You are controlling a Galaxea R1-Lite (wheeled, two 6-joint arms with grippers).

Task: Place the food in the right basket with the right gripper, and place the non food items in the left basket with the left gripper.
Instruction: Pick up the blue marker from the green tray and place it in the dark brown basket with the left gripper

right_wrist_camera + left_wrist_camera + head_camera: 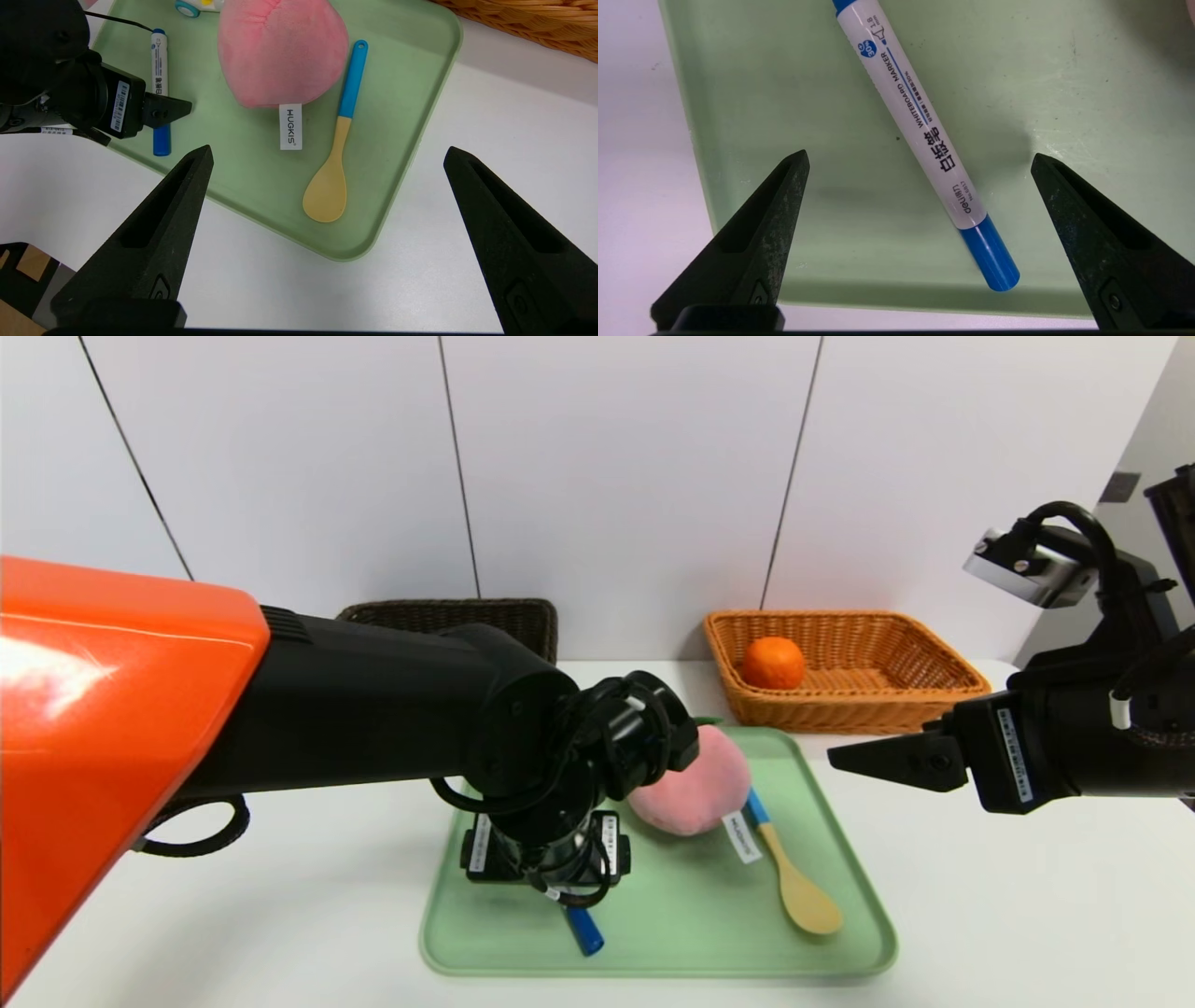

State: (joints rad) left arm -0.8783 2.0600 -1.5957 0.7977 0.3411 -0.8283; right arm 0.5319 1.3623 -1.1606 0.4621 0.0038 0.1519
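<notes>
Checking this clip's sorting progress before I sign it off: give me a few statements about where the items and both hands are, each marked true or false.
1. The orange lies in the orange-tan basket. True.
2. The left hand is shut on the marker. False: its jaws stand open on either side of the marker, which lies on the green tray.
3. The plush peach is already in a basket. False: it sits on the tray.
4. The spoon lies on the tray beside the peach. True.
5. The right hand holds the spoon. False: it hangs open and empty above the tray's right side.
</notes>
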